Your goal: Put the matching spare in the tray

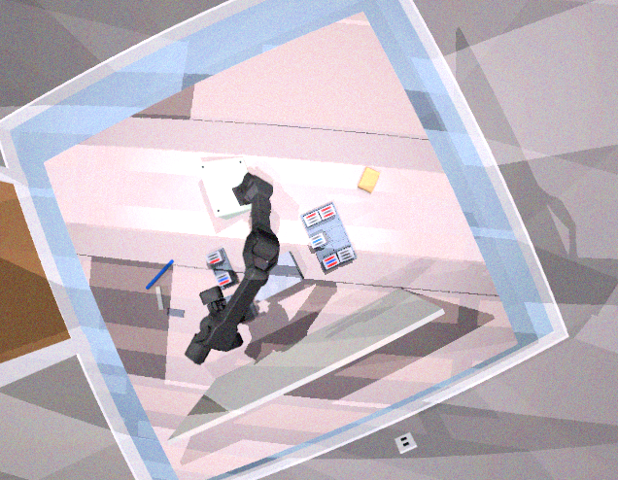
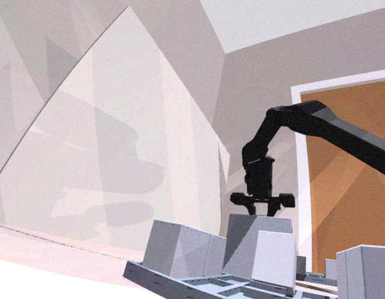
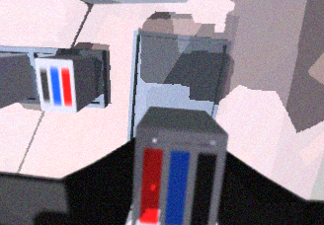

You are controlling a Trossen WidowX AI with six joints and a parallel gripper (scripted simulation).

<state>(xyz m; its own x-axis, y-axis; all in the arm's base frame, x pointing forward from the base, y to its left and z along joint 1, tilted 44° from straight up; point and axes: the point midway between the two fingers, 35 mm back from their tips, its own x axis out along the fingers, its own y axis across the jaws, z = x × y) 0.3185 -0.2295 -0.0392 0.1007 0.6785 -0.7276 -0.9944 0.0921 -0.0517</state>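
My gripper is shut on a grey spare block with red, blue and black stripes. The block hangs over the near part of the shallow blue-grey tray; its bottom is hidden. In the top view the arm covers most of the tray and the fingertips; in the exterior view a tall grey panel hides the held block. A small rack beside the tray holds two striped units, one with black, blue and red stripes. I cannot tell which unit is the mounted one.
A larger rack holds several striped units. A light blue panel stands between the racks. A big pale sheet leans beyond the arm. A blue rod, a white stick and a yellow block lie around.
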